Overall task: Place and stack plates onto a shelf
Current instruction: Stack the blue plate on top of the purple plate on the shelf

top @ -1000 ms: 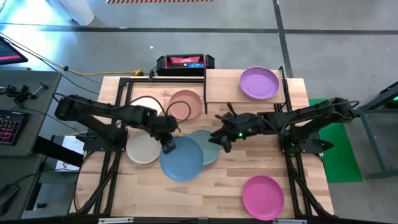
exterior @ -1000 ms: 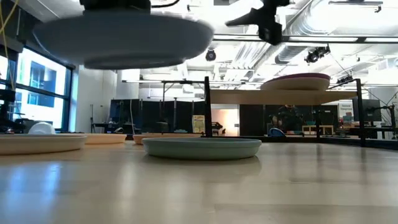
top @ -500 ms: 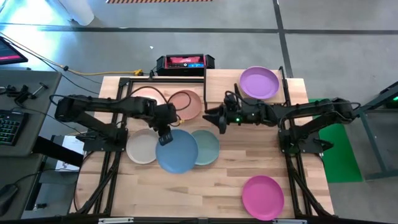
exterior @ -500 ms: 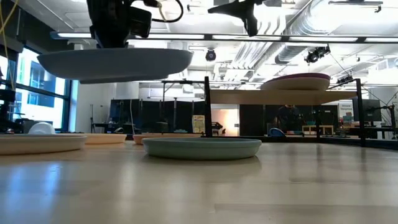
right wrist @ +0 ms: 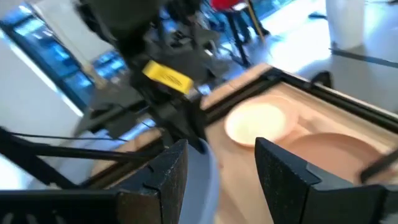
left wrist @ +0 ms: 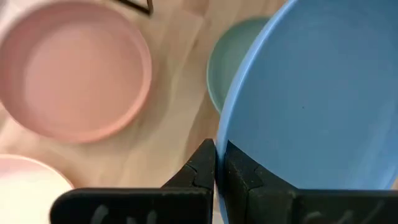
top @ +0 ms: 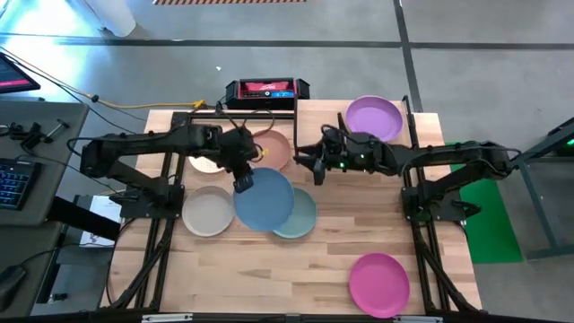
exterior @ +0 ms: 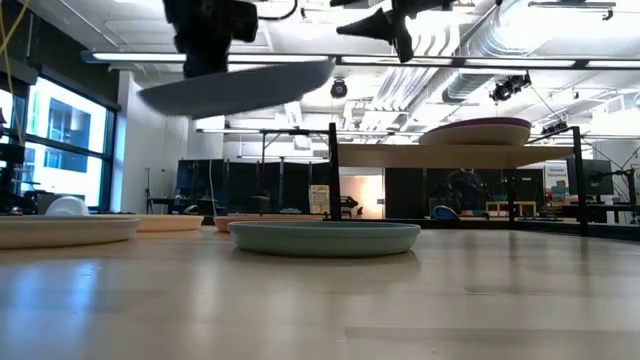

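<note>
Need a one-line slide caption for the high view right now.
Left hand lifts the blue plate by its rim above the teal-green plate; open right hand waits beside the shelf holding the purple plate.

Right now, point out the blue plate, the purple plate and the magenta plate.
blue plate [top: 264,198], high view, middle of its face.
purple plate [top: 374,119], high view, its centre.
magenta plate [top: 378,283], high view, its centre.

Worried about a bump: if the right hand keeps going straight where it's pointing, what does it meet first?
Probably the left hand gripping the blue plate; the right hand points straight at them, though depth is unclear.
</note>
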### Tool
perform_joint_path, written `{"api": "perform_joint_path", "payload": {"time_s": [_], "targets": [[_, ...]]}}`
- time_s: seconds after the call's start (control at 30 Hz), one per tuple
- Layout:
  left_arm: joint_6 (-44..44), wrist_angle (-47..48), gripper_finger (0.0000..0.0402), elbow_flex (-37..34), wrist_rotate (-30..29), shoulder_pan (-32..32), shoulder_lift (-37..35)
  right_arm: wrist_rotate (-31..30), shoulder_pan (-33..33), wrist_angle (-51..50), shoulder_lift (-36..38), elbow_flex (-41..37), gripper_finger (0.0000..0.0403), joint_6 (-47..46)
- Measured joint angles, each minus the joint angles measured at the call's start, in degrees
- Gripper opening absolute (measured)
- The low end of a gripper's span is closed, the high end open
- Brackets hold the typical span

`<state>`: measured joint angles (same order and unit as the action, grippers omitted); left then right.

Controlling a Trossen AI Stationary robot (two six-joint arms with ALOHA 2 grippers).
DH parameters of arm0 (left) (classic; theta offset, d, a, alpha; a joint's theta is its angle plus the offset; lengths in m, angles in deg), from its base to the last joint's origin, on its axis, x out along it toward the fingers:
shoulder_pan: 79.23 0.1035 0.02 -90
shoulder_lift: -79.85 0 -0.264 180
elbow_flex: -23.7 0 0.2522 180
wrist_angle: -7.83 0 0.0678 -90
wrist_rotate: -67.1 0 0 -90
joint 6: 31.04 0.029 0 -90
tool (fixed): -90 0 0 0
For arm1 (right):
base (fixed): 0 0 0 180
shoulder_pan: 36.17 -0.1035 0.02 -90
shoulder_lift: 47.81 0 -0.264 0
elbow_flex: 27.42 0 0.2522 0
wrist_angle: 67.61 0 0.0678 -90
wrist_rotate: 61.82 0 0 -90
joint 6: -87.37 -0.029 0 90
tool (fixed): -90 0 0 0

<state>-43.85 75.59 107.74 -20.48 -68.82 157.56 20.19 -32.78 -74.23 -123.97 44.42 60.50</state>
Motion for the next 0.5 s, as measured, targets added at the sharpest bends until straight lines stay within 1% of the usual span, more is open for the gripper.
{"api": "perform_joint_path", "payload": {"time_s": [0.2,0.37,0.5], "targets": [[1.14,0.11,0.0001,3.02,-2.25,2.25,0.0,-1.13,2.96,-21.43,0.0,11.84,0.017,3.81],[1.11,0.2,0.0001,3.24,-4.33,4.31,0.0,-4.33,3.8,-34.51,-0.51,21.08,0.017,4.89],[0.71,0.16,0.0001,3.24,-4.61,5.47,0.29,-7.81,3.74,-43.25,-3.07,27.24,0.017,4.74]]}}
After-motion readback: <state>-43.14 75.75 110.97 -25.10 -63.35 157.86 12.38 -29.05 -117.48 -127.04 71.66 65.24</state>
